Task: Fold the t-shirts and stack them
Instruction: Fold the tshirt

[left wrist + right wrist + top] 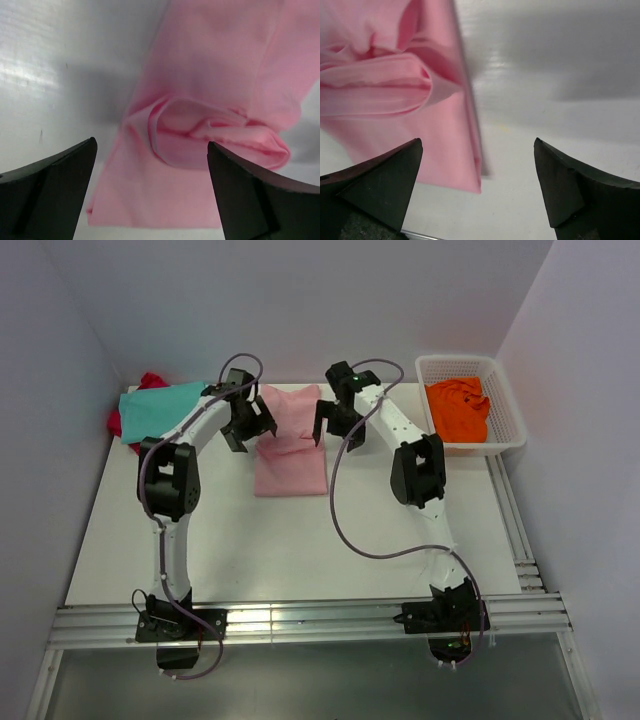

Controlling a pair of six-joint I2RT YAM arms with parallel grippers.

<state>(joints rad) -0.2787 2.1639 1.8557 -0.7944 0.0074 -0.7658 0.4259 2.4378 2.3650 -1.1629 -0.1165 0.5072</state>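
Both claws hang spread wide with nothing between their fingers. My left claw [247, 430] sits over the left side of the pink cotton t-shirt [290, 465], my right claw [337, 433] over its right side. That shirt lies partly folded on the white desk [300, 550], near the middle of the far edge. A rumpled roll of cloth crosses it between my two claws, and its near half lies flat. Through my right wrist camera I see the shirt's right edge running down between my two fingers, with bare desk beyond. A teal t-shirt [160, 405] lies flat in the far left corner, on top of a red garment [122, 425]. At the far right corner stands a white plastic mesh basket [507, 410] holding a crumpled orange garment [460, 410].
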